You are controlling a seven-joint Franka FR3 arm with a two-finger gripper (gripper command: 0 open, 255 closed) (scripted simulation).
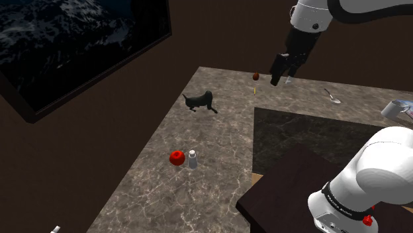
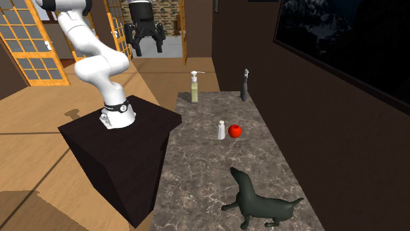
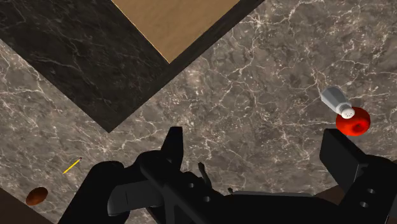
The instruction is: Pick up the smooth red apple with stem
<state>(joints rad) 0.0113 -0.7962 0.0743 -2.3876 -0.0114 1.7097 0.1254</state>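
Observation:
The red apple (image 1: 177, 157) rests on the marble counter (image 1: 159, 192), touching or nearly touching a small white shaker (image 1: 192, 159). In the second exterior view the apple (image 2: 234, 130) lies just right of the shaker (image 2: 221, 130). My gripper (image 1: 281, 69) hangs high above the far part of the counter, well away from the apple, open and holding nothing. It also shows raised high in the second exterior view (image 2: 146, 38). In the wrist view the apple (image 3: 353, 121) and the shaker (image 3: 337, 102) lie beyond the right fingertip (image 3: 340, 153), outside the open gripper (image 3: 254, 151).
A black dog figure (image 1: 200, 100) stands on the counter between gripper and apple. A small brown ball (image 1: 256, 77) and a yellow pencil (image 1: 256, 88) lie below the gripper. Spoon (image 1: 333, 96) and mug (image 1: 397, 108) sit far right. A soap bottle (image 2: 194, 87) and a dark bottle (image 2: 244, 85) stand at the counter's end.

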